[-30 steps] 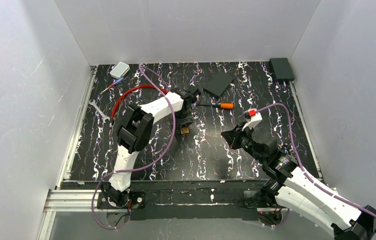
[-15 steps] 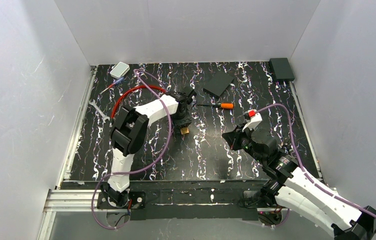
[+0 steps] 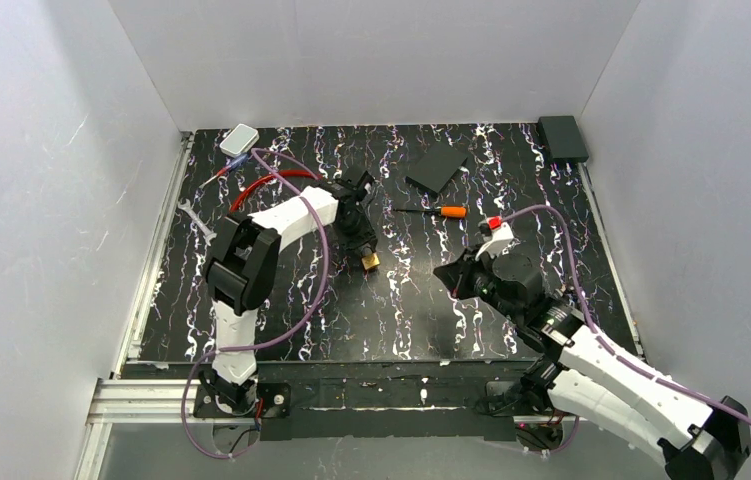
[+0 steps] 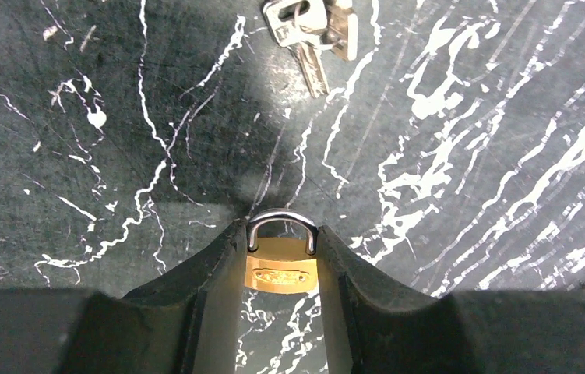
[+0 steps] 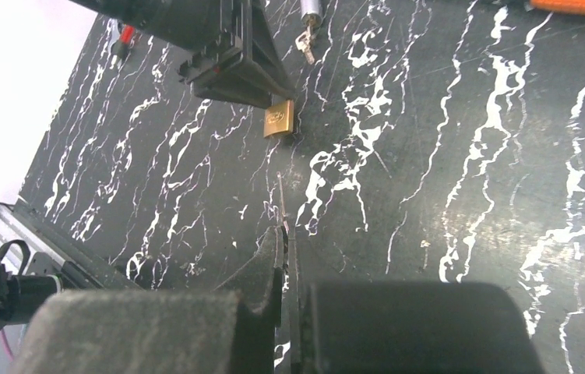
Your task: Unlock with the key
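Black, white-veined counter walled in by plain white panels carries everything, and the padlock [image 4: 281,266] is the thing to steer by. The left gripper [image 4: 280,234] is clamped on its brass body from both sides. The shackle juts out past the fingertips, and the opposite end faces the right arm; whether the padlock rests on the counter or hangs just off it I cannot tell. The key [image 4: 304,27] lies flat in its small bunch on the counter, beyond the shackle end of the padlock and apart from it, untouched. The right gripper [image 5: 283,234] is on the other side of the padlock, well short of it, fingers pressed together on nothing. So the step in hand, as I judge it, is fetching the key. The right gripper would need to part its fingers and pass beside the padlock rather than over the left arm. It should pinch one key by its head so the blade sticks out straight. A bunch this small may swing or twist, so a square grip matters. Meanwhile the left gripper should hold firm and level, or the blade will miss the keyway. An orange-handled screwdriver [image 3: 441,211] lies farther beyond the padlock and should be avoided.
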Controlling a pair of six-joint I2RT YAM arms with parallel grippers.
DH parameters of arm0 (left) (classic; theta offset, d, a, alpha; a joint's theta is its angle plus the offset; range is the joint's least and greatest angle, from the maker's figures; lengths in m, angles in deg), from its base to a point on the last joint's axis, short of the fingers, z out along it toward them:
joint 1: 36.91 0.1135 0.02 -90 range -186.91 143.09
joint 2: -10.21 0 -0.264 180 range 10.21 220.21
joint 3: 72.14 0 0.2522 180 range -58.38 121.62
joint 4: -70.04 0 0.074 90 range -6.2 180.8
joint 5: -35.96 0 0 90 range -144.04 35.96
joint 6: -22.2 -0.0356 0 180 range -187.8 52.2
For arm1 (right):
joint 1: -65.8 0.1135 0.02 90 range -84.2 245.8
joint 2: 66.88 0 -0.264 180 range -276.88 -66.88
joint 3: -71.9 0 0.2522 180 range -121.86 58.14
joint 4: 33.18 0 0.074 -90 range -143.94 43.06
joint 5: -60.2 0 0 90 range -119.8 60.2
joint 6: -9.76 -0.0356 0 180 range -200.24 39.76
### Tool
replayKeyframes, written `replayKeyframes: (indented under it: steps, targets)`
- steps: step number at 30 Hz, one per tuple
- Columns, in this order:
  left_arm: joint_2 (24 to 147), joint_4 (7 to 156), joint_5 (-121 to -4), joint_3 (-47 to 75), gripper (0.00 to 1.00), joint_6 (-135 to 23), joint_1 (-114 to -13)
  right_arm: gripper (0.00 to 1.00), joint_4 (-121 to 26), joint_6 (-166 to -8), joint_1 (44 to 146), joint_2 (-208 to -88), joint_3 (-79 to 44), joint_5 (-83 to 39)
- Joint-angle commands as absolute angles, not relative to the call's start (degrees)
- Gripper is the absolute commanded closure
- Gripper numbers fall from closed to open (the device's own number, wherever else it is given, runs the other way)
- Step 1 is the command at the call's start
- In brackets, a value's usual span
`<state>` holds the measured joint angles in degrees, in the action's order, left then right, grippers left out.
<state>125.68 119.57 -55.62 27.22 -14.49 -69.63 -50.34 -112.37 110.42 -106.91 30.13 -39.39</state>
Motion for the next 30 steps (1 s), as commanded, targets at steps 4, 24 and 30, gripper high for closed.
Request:
replayKeyframes:
  steps: [4, 24, 30]
  targets:
    - [120.95, 120.10, -62.41, 28.04, 1.00, -18.44, -67.55, 0.99, -41.93, -115.62, 110.19, -112.19, 29.93, -36.54]
    - [117.85, 112.61, -74.06, 22.85, 1.00, -19.79, -63.36, 0.99, -25.80, -124.72, 110.26, -132.09, 29.71, -25.17]
    - [116.27, 111.43, -76.19, 22.04, 1.00, -19.30, -62.65, 0.99, -21.53, -126.23, 110.37, -138.30, 28.99, -23.91]
